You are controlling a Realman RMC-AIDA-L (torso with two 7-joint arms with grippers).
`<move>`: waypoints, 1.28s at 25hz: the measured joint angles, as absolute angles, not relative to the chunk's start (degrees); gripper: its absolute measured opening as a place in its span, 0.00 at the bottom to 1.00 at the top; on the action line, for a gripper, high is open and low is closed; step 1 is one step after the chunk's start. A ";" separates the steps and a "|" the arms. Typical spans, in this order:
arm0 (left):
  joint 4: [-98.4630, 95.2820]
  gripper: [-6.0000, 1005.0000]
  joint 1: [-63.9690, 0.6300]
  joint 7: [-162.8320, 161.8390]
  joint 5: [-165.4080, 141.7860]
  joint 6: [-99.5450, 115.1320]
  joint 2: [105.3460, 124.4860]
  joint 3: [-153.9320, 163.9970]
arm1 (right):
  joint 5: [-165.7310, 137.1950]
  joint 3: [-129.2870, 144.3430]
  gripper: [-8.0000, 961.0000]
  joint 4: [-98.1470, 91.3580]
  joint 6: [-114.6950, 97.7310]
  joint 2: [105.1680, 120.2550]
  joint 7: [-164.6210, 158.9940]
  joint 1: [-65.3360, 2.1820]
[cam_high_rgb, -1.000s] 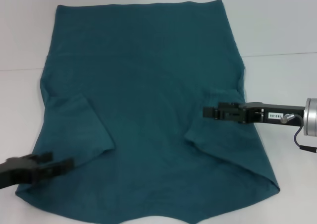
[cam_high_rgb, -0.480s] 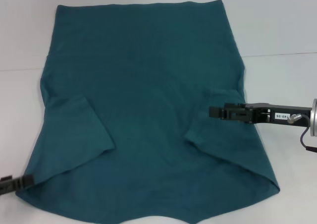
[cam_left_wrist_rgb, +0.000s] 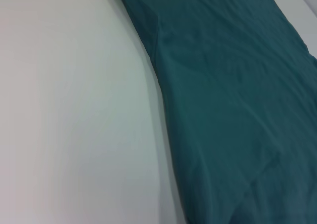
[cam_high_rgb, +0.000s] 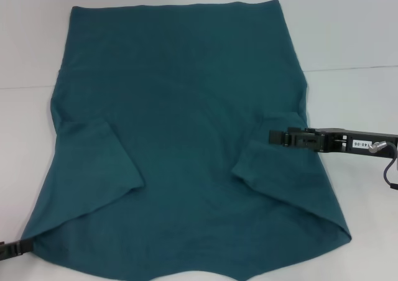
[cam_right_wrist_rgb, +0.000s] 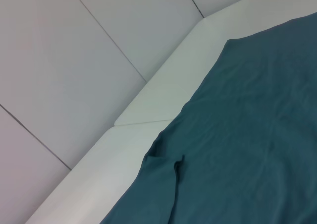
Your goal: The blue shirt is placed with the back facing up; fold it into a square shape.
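Blue shirt (cam_high_rgb: pixel 186 138) flat on white table (cam_high_rgb: pixel 348 38), sleeves folded in; finger state unclear.

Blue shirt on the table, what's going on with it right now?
The blue shirt lies spread back-up on the white table, with both sleeves already folded inward onto the body. The right gripper sits over the shirt's right edge beside the folded right sleeve and holds no cloth. The left gripper is only just visible at the shirt's near-left corner, off the fabric. The square fold is not yet done.
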State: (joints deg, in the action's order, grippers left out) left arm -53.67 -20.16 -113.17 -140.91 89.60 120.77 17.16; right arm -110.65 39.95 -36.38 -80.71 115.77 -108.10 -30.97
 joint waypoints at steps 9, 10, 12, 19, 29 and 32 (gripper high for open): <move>-53.21 0.89 -20.79 -113.83 -141.10 89.62 120.98 18.17 | -110.64 39.31 0.97 -36.39 -81.29 115.63 -108.23 -30.93; -53.13 0.89 -20.90 -114.07 -141.11 89.63 120.97 18.40 | -110.65 39.21 0.97 -36.39 -81.35 115.63 -108.26 -30.93; -52.74 0.89 -21.19 -114.58 -141.17 89.56 120.84 19.10 | -110.65 39.12 0.97 -36.39 -81.37 115.63 -108.27 -30.94; -51.72 0.89 -22.64 -115.68 -142.60 88.20 120.70 20.50 | -110.65 39.05 0.97 -36.39 -81.50 115.56 -108.37 -30.93; -51.67 0.89 -24.33 -116.69 -142.65 88.04 120.67 22.68 | -110.79 38.66 0.97 -36.39 -81.50 115.48 -108.37 -30.84; -51.67 0.89 -24.50 -116.74 -142.65 88.08 120.62 22.68 | -110.82 38.66 0.97 -36.39 -81.49 115.47 -108.37 -30.77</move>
State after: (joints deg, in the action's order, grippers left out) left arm -51.67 -24.50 -116.74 -142.65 88.08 120.62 22.68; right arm -110.82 38.66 -36.39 -81.49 115.47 -108.37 -30.77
